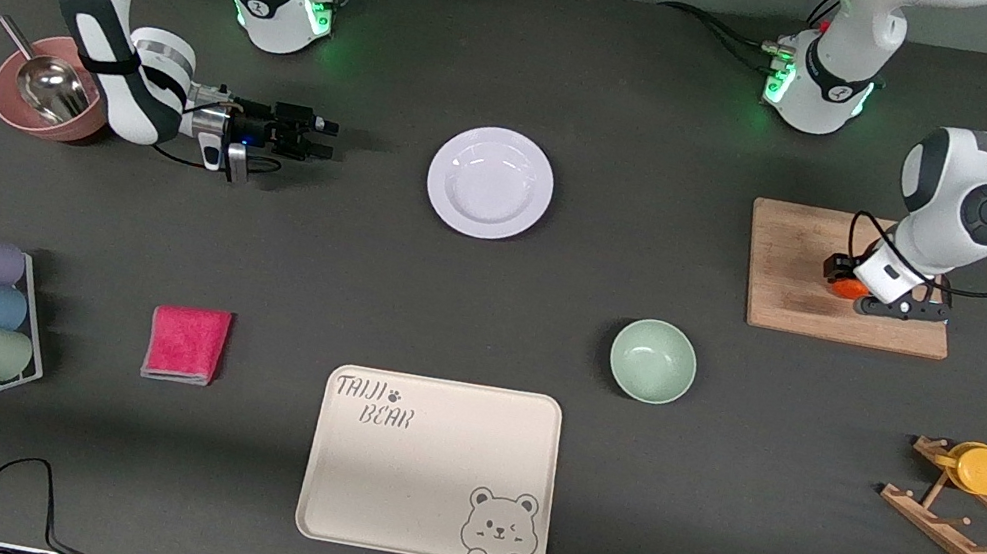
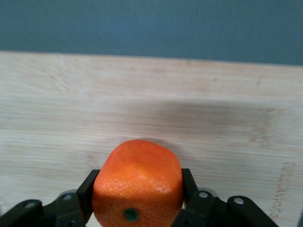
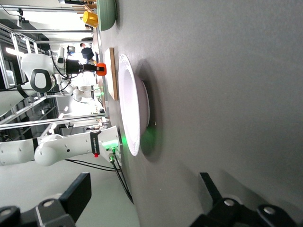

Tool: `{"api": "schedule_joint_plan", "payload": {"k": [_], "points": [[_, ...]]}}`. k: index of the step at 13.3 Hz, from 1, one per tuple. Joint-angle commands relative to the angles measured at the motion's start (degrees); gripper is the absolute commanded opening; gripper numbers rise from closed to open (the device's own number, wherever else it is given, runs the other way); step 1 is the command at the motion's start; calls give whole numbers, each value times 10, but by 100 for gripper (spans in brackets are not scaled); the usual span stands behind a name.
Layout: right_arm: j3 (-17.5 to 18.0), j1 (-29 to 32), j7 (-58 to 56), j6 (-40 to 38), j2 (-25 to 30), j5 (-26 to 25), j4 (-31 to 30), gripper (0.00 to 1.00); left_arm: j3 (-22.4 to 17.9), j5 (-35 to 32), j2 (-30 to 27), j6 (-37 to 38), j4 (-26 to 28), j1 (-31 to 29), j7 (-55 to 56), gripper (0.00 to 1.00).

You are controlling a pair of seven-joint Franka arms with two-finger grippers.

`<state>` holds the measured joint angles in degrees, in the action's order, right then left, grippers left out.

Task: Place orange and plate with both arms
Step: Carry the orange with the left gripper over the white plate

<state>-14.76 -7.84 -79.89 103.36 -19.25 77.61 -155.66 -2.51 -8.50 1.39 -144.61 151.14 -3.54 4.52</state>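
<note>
- Left wrist view: left gripper (image 2: pixel 137 201) clamped on orange (image 2: pixel 137 187), low over cutting board (image 2: pixel 151 109) near the left arm's table end.
- Right gripper (image 1: pixel 323 137) fingers spread wide, low beside plate (image 1: pixel 490 182).

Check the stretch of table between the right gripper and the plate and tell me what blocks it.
Nothing visible does. The right gripper sits low with its fingers open, pointing at the plate, and only bare table lies between them. The left gripper is shut on the orange over the cutting board.
</note>
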Motion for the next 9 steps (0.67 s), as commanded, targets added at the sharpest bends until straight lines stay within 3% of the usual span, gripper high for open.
{"api": "schedule_joint_plan", "payload": {"k": [1, 4, 6, 7, 9], "points": [[-5, -3, -8, -12, -24, 14, 8, 100, 5, -10, -84, 180, -93, 2, -5, 0], [-5, -3, -7, -12, -32, 14, 9, 100, 34, 1, -102, 441, -306, 4, -3, 0], [-5, -3, -8, -11, -32, 14, 10, 89, 53, 34, -97, 588, -448, 5, 1, 0], [-5, -3, -8, -11, -32, 13, 10, 80, 55, 43, -95, 637, -496, 7, 4, 0], [-5, -3, -12, -11, -32, 13, 11, 65, 69, 56, -97, 678, -537, 15, 9, 0]]}}
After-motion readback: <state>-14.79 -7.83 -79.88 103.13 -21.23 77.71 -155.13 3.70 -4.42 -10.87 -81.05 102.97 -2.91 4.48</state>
